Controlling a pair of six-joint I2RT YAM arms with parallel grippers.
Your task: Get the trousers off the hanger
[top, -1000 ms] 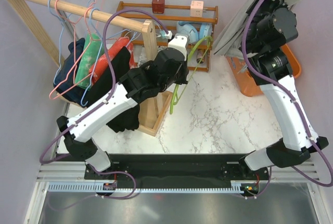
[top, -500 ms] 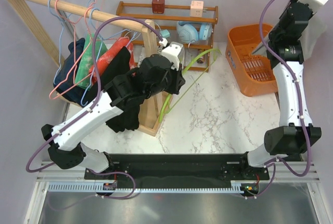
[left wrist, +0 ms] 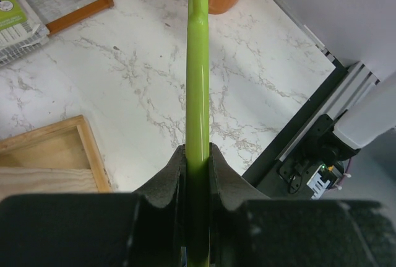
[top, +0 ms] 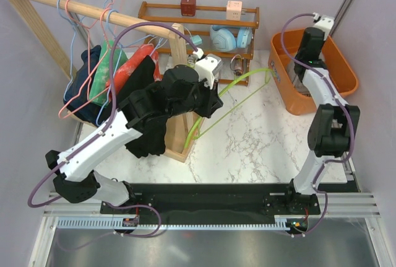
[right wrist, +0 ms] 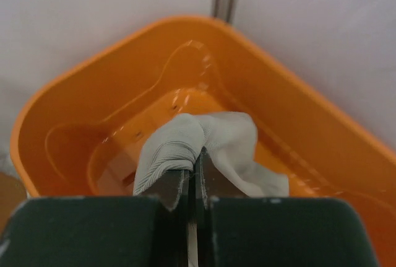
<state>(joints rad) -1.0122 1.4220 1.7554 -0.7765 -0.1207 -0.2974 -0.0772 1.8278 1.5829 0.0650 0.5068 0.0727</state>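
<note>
We judge the removal done: the hanger (left wrist: 198, 93) is bare, clamped in our left gripper (left wrist: 198, 158) over the bench's middle. Our right gripper (right wrist: 193, 177) pinches the trousers (right wrist: 204, 134), a bunched pale grey wad, down in the orange basket (right wrist: 309, 124) at the bench's far right corner; only the release remains

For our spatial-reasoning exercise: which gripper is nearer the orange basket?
Right. The right gripper is above the orange basket, shut on the trousers; the left gripper grips the hanger over the table, away from it.
</note>
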